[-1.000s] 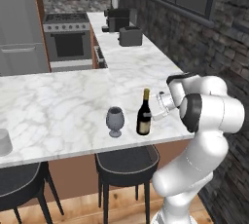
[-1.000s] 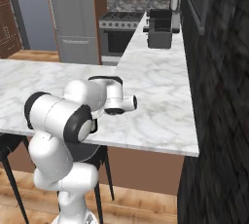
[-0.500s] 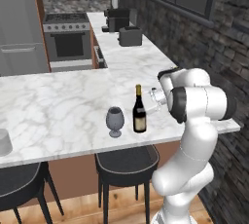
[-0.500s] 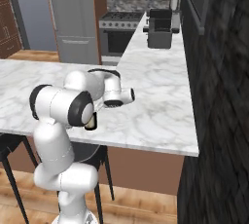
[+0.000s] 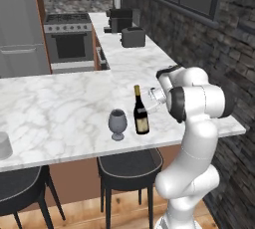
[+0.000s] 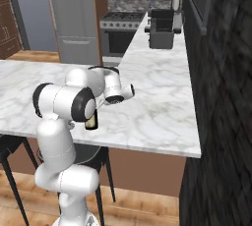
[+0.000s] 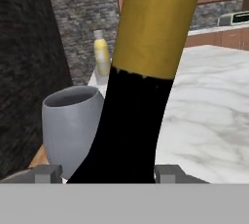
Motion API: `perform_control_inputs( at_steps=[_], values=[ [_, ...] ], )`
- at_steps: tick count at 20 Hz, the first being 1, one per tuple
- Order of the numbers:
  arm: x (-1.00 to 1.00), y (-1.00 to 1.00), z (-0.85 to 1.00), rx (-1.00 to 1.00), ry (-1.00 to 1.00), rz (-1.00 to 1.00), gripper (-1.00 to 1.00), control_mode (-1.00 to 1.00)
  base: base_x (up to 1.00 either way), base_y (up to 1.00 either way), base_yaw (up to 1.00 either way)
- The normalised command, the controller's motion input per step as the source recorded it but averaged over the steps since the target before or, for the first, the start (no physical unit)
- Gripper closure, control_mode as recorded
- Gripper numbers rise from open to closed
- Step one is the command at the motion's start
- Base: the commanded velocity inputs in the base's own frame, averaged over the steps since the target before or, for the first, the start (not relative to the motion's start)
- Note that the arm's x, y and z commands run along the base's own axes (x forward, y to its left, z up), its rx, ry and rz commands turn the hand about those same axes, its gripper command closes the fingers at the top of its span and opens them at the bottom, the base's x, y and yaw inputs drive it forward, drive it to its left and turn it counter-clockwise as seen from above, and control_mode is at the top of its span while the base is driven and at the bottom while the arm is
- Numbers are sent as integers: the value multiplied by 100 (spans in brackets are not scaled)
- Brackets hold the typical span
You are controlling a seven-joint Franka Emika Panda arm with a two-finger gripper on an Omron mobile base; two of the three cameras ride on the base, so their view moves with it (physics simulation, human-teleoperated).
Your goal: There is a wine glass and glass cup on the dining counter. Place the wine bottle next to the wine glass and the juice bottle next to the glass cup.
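In the left base view, the wine bottle (image 5: pixel 141 111) is seen held by the gripper, tilted a little, just over the dining counter (image 5: pixel 60 111), close to its front edge and towards its right end. The wine glass (image 5: pixel 117 123) stands just beside it on the left, apart from it. The gripper (image 5: pixel 151 97) is reached in from the right at the level of the bottle's shoulder. The glass cup (image 5: pixel 4 145) is found near the front edge at the far left end of the counter, well apart from the other two. A toaster (image 5: pixel 133 37) is set on the kitchen counter (image 5: pixel 130 54) behind.

In the right base view, the lower part of the bottle (image 6: pixel 91 121) is seen behind the arm, near the front edge of the dining counter (image 6: pixel 152 107).

In the hand view, the bottle's neck (image 7: pixel 141 72) is seen between the two fingertips (image 7: pixel 171 173), one at either side of it, and is held by them. The wine glass (image 7: pixel 70 125) is seen just beyond it to the left, and the juice bottle (image 7: pixel 101 56) stands far off at the counter's distant end.
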Motion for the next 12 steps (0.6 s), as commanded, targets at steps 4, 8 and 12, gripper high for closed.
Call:
perform_control_inputs(
  at_steps=[4,8,12],
  values=[
    [0,15,-20,0,-4,4,100,-100,0,0,0],
    [0,23,-4,0,-7,5,100,-100,0,0,0],
    [0,12,-21,0,-11,8,100,-100,0,0,0]
  ],
)
